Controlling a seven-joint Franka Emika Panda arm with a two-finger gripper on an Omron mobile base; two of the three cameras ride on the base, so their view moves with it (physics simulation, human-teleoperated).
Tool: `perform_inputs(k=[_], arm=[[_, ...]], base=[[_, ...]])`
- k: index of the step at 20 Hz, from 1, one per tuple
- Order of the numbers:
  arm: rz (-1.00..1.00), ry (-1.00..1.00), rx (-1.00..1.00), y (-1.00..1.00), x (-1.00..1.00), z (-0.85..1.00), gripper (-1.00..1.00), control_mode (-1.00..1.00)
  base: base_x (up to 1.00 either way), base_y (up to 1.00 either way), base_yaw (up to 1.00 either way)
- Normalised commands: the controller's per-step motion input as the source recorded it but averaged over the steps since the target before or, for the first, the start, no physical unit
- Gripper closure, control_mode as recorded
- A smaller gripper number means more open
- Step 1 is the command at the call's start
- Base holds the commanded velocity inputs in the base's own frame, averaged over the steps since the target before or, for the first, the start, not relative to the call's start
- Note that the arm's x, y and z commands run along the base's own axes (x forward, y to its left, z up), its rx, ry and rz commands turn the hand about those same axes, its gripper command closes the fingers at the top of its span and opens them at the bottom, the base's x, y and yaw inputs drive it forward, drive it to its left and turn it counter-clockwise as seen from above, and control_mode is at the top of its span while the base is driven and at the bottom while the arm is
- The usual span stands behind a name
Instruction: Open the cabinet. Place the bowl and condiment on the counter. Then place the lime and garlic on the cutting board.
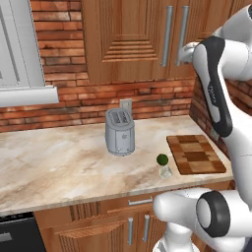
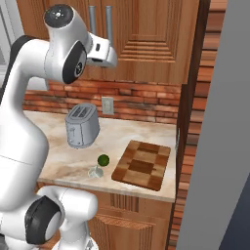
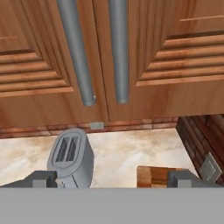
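While the gripper [image 3: 113, 179] hangs with its fingers spread wide and empty before the cabinet [image 3: 144, 57], both warm-brown panelled doors are shut, their round silver bar handles [image 3: 118, 48] running vertically at twelve o'clock in the hand view. On the veined beige counter [image 1: 54, 162], the dark green lime [image 1: 162, 159] and pale garlic [image 1: 165, 172] sit at nine o'clock of the block-patterned cutting board [image 1: 196, 153], beside a brushed-metal toaster [image 1: 119, 132].

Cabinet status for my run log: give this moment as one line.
cabinet: doors shut | gripper: open, facing handles | lime, garlic: on counter | cutting board: bare
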Motion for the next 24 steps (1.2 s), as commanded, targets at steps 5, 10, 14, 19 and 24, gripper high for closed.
perform_inputs(k=[5, 10, 14, 19, 24], arm=[[0.00, -0.06, 0.00, -0.12, 0.35, 0.00, -1.00, -1.00], [0.00, -0.06, 0.00, -0.04, 0.40, 0.00, -1.00, -1.00], [0.00, -0.02, 0.00, 0.00, 0.38, 0.00, -1.00, -1.00], [-0.01, 0.00, 0.00, -0.10, 0.43, 0.00, -1.00, -1.00], [-0.02, 0.00, 0.00, -0.12, 0.43, 0.00, -1.00, -1.00]], base=[[0.00, 0.00, 0.00], [0.00, 0.00, 0.00], [0.00, 0.00, 0.00], [0.00, 0.00, 0.00], [0.00, 0.00, 0.00]])
